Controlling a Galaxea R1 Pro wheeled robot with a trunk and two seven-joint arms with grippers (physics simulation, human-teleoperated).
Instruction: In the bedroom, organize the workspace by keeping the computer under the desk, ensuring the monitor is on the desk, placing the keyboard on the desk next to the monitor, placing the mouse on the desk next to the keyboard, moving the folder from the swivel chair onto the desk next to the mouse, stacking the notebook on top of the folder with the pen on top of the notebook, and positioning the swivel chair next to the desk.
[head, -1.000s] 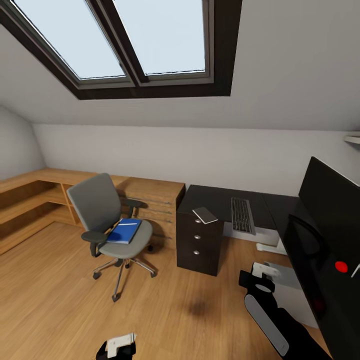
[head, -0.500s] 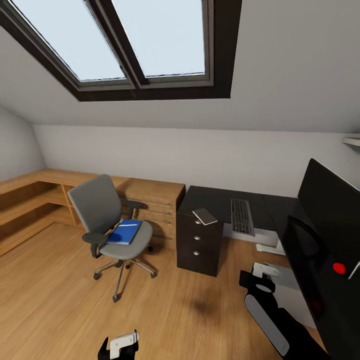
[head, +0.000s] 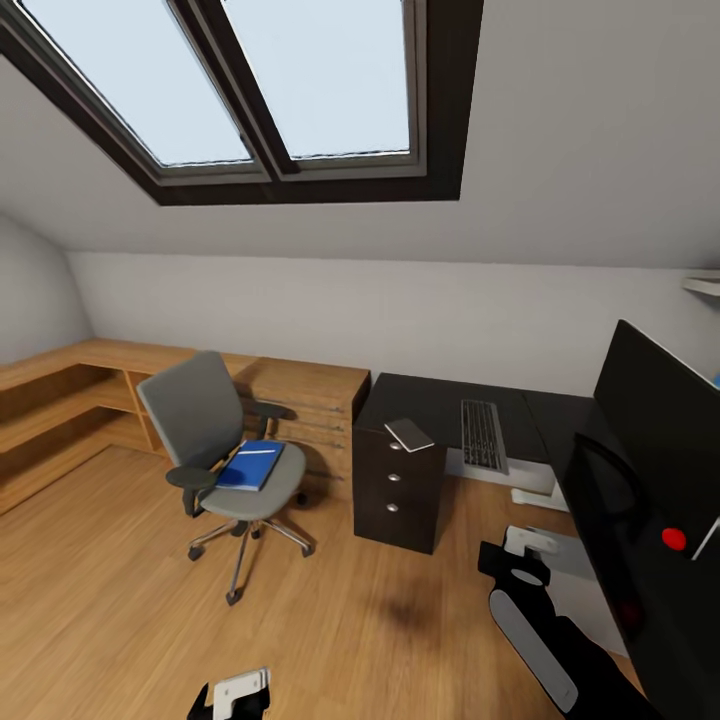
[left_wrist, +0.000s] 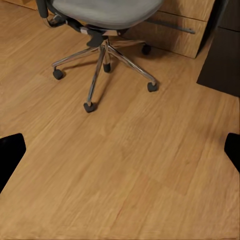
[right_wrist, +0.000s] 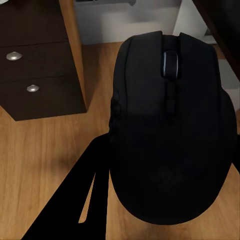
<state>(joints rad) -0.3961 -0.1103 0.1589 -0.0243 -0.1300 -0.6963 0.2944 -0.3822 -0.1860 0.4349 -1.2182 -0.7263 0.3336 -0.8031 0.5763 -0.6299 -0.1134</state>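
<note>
Item: my right arm, extended forward and low at the head view's lower right, dark forearm with a grey panel; my right gripper (head: 527, 548) sits above the plank floor (head: 120, 590) in front of the desk (head: 440, 398), its jaws clamped on the mouse (right_wrist: 172, 135), which bulks large in the right wrist view with its scroll wheel facing the camera. Item: my left arm, held low at the head view's bottom edge; my left gripper (head: 232, 693) hangs over bare floor, and in the left wrist view its two dark fingertips (left_wrist: 10, 155) stand wide apart at either side, nothing between them. Item: desk, black-topped, with a dark drawer unit (head: 397, 490) of three silver knobs, drawers closed. Item: monitor (head: 660, 480), black, close at the right edge, a red dot low on it. Item: low wooden cabinet (head: 300, 400) along the wall, beside the desk. Item: swivel chair (head: 215, 450), grey, standing on the floor in front of that cabinet, apart from the desk; its seat bears the blue folder (head: 250, 464), lying flat. Item: keyboard (head: 483, 435), flat on the desk top. Item: notebook (head: 410, 432), grey, on the desk corner above the drawers, near the keyboard but not touching it.
</note>
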